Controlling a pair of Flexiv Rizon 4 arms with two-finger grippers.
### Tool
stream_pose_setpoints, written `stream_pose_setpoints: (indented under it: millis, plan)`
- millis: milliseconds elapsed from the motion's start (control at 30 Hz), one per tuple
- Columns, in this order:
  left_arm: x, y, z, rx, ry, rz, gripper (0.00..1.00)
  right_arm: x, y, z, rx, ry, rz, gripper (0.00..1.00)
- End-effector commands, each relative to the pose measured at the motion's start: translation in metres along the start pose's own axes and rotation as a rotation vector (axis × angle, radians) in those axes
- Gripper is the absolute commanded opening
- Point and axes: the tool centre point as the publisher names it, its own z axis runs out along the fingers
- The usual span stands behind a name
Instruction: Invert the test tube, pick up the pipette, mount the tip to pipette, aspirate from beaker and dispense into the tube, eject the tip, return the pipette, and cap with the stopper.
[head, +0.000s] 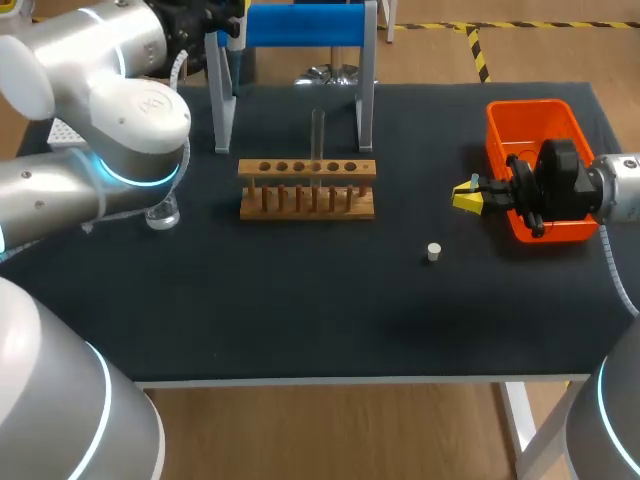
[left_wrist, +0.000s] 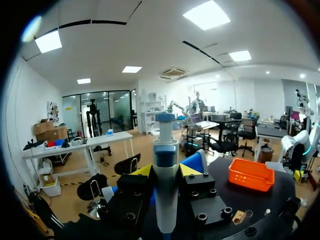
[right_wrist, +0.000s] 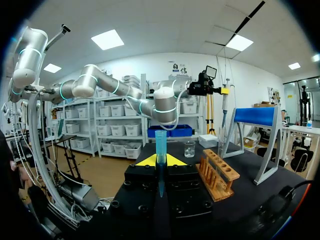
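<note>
Left end effector (left_wrist: 165, 172) clamped on pipette (left_wrist: 165, 150), held high near blue stand (head: 300, 25). Right end effector (head: 468, 196) pinches blue tip (right_wrist: 160, 145), 3 o'clock of rack (head: 307, 188). Test tube (head: 318, 135) upright in rack. On table (head: 300, 320): stopper (head: 434, 252) at rack's 5 o'clock, beaker (head: 163, 213) at 9.

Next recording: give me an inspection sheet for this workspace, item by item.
Surface: black table, with a white stopper loose on it.
Job's things: test tube upright in wooden rack; beaker at the table's left; pipette stand at the back.
Clutter: orange bin at the right.
Grippers: left gripper shut on pipette; right gripper shut on blue tip.
Cables: dark cable loops near the orange bin.
Surroundings: lab with storage shelves, desks and chairs.
</note>
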Motion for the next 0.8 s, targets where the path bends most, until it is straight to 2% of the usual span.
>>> stream_pose_setpoints:
  millis: [33,333,467,667,800]
  plan:
    - [0.005,-0.002,-0.016,0.033,0.105,-0.001,0.0,0.001,0.0,0.0,0.001,-0.002,-0.001,0.0]
    - [0.046,-0.012,-0.055,0.051,0.266,0.018,0.0,0.001,0.0,0.0,0.001,-0.002,-0.001,0.0]
    - [0.062,-0.018,-0.071,0.066,0.313,0.039,0.0,0.001,0.0,0.0,0.001,-0.002,-0.001,0.0]
    - [0.082,-0.04,-0.094,0.113,0.38,0.081,0.0,0.001,0.0,0.0,0.001,-0.002,-0.001,0.0]
    - [0.095,-0.059,-0.108,0.176,0.405,0.108,0.0,0.001,0.0,0.0,0.001,-0.002,-0.001,0.0]
